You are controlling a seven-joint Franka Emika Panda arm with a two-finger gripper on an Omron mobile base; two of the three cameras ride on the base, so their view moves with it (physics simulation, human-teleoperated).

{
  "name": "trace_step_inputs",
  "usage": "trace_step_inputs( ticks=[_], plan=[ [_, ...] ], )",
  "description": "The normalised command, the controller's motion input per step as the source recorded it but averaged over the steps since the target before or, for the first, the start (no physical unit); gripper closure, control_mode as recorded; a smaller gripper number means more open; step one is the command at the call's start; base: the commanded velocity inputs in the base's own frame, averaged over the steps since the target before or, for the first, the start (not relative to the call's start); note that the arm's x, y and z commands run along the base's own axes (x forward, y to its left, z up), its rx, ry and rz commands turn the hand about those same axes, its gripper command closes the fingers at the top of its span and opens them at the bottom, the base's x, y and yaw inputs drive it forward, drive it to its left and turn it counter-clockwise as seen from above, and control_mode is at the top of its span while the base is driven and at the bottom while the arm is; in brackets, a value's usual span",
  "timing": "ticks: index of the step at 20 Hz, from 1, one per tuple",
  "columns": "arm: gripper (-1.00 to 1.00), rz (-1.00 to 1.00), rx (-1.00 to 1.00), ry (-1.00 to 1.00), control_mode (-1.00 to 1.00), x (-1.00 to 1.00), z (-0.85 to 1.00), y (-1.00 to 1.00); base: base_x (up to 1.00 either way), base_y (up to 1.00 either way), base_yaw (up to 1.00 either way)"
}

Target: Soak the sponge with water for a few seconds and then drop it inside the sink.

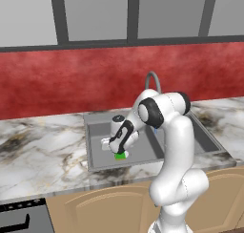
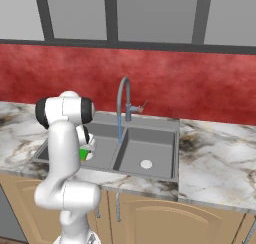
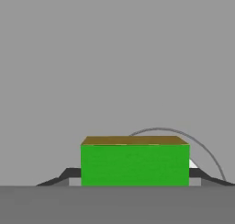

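Hand view: tool (image 3: 135,179) clamped on sponge (image 3: 135,163), low over sink (image 1: 97,132) left basin.

A rendered home kitchen: the claw (image 1: 120,153) hangs over a dark grey double-basin sink (image 2: 150,150) set in a marble table (image 1: 43,151). Behind the claw rise an arched grey faucet (image 2: 121,95), red backsplash (image 2: 200,83) and windows (image 2: 155,13); below it, tan wooden cabinet doors (image 2: 165,223).
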Motion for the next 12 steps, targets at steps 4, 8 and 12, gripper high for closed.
trace_step_inputs(
  ticks=[4,8,12],
  plan=[
    [1.00,0.00,0.00,0.00,-1.00,0.00,0.00,0.01,0.00,0.00,0.00],
    [1.00,0.00,0.00,0.00,-1.00,0.00,0.00,0.00,0.00,0.00,0.00],
    [1.00,0.00,0.00,0.00,-1.00,0.00,0.00,0.00,0.00,0.00,0.00]
  ],
)
